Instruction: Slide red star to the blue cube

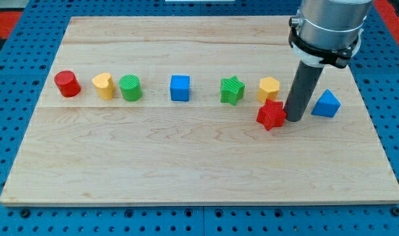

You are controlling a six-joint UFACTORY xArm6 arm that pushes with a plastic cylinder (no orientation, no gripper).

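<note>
The red star (271, 115) lies on the wooden board at the view's right, just below the yellow hexagon block (269, 88). My tip (294, 119) stands right against the star's right side, touching or nearly touching it. The blue cube (180, 88) sits near the board's middle, well to the left of the star, in the row of blocks. The green star (232, 90) lies between the cube and the yellow hexagon.
A blue triangular block (326, 104) lies just right of my tip. At the view's left stand a red cylinder (67, 84), a yellow heart-like block (103, 86) and a green cylinder (130, 88). The wooden board (186, 164) rests on a blue pegboard.
</note>
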